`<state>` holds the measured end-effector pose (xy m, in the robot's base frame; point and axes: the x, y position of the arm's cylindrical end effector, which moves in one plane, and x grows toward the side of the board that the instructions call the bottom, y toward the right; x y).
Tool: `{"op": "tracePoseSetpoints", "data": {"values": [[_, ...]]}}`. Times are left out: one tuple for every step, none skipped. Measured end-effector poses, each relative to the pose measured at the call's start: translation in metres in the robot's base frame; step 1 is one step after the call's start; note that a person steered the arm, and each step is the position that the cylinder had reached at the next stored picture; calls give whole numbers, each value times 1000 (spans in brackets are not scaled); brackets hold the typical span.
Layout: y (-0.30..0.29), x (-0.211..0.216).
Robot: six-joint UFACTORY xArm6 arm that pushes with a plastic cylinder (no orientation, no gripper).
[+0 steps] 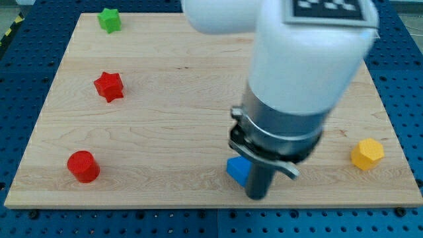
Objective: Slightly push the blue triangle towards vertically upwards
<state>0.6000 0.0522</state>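
Tip (257,196) of dark rod down on wooden board (198,99), near the board's bottom edge, at roughly 5 o'clock from board centre. No jaws fitted, so nothing to open or close; nothing held. Rod end seen just beside blue block (237,169), at the block's 4 o'clock; actual contact cannot be confirmed, since the arm's grey collar and white housing (297,59) overhang the block's right-hand side. Blue block only partly visible; triangular shape cannot be verified from the exposed portion.

Outward from the tip:
- Yellow block (367,154), faceted and roughly hexagonal, at 3 o'clock, well apart, close to the board's right edge.
- Red cylinder (83,166) at 9 o'clock, well apart, near the bottom-left corner.
- Red star-shaped block (109,86) at 10 o'clock, toward the left edge.
- Green star-shaped block (110,20) at 11 o'clock, farthest off, near the top-left corner.

Surface: pale, light-grained wooden board, rectangular, lying flat on a blue perforated table top (403,79) with a regular grid of holes. Black-and-white patterned marker partly visible on top of the white housing at the view's top. Strip of yellow-and-black tape (8,33) noted at the view's far left edge.
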Motion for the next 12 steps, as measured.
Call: {"op": "tracePoseSetpoints", "data": {"values": [[-10, -22], [-10, -7], [-16, 14], [-39, 1], [-40, 1], [-40, 1], [-40, -3], [-40, -27], [-40, -26], [-29, -9], [-5, 1], [29, 1]]}}
